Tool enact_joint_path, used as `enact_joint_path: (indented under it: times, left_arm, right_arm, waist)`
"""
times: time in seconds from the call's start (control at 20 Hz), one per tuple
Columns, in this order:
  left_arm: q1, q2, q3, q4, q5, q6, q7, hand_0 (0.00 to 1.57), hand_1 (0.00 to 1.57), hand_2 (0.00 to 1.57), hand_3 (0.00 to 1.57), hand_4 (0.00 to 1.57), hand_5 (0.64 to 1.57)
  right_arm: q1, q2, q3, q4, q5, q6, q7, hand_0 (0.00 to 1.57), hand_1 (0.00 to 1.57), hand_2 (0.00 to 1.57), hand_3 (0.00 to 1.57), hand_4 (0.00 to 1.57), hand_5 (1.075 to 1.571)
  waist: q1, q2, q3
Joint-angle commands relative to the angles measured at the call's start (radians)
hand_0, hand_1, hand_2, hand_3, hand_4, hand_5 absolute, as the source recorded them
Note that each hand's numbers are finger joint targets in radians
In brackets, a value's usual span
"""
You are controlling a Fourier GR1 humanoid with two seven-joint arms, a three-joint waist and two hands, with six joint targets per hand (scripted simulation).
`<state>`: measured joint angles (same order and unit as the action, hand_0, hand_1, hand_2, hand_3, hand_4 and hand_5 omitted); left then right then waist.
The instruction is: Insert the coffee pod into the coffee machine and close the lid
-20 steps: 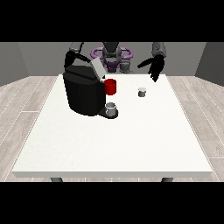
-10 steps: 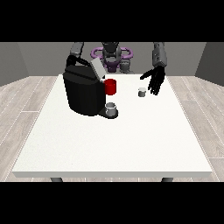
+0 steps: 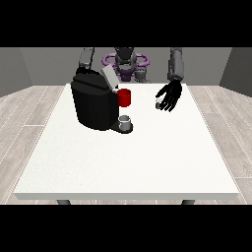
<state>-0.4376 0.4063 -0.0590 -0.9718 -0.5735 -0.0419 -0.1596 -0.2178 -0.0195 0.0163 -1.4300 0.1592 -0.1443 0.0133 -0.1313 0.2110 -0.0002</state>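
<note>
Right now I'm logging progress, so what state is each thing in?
coffee machine: upright on the table, lid raised open.
coffee pod: on the table, not yet in the machine, robot hand at the view's right right beside it, fingers spread.
grey cup: upright on the machine's tray.

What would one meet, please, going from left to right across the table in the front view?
Coffee machine → small grey cup on its drip tray → coffee pod → the hand at the view's right, right beside the pod.
</note>
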Motion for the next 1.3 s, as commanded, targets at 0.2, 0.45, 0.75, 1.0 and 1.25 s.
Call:
enact_joint_path:
  times: [0.2, 0.45, 0.75, 1.0, 1.25]
  left_arm:
    - [-0.085, -0.024, -0.079, 0.081, -0.183, 0.096, 0.009, 0.92, 0.92, 1.02, 0.84, 0.41, 1.571]
    - [-0.050, -0.026, -0.130, 0.162, -0.260, 0.081, -0.024, 0.91, 0.91, 1.04, 0.89, 0.33, 1.571]
    - [-0.127, 0.011, -0.094, 0.241, -0.291, 0.010, -0.029, 0.76, 0.76, 0.98, 0.86, 0.40, 1.571]
    - [-0.128, -0.019, -0.067, 0.297, -0.312, 0.032, -0.105, 1.12, 1.12, 1.20, 1.09, 0.39, 1.571]
    - [-0.184, -0.052, -0.025, 0.211, -0.226, -0.031, -0.155, 1.42, 1.42, 1.40, 1.33, 0.49, 1.571]
  right_arm:
    - [-0.072, -0.004, -0.016, 0.088, -0.003, 0.007, -0.029, 0.00, 0.00, 0.00, 0.00, 0.00, 1.571]
    - [-0.048, 0.019, 0.013, 0.100, 0.016, -0.028, -0.012, 0.00, 0.00, 0.00, 0.00, 0.00, 1.571]
    - [-0.050, -0.034, -0.029, 0.160, -0.023, 0.038, -0.080, 0.00, 0.00, 0.00, 0.00, 0.00, 1.571]
    - [-0.021, 0.016, 0.007, 0.159, -0.018, -0.002, -0.040, 0.00, 0.00, 0.00, 0.00, 0.00, 1.571]
    - [-0.030, -0.026, -0.044, 0.278, 0.020, -0.063, -0.130, 0.00, 0.00, 0.00, 0.00, 0.00, 1.571]
  waist:
    - [-0.005, 0.038, 0.0004]
    - [0.006, 0.010, 0.0000]
    - [-0.010, 0.002, 0.0000]
    - [0.005, -0.056, -0.0002]
    - [0.056, -0.037, 0.0000]
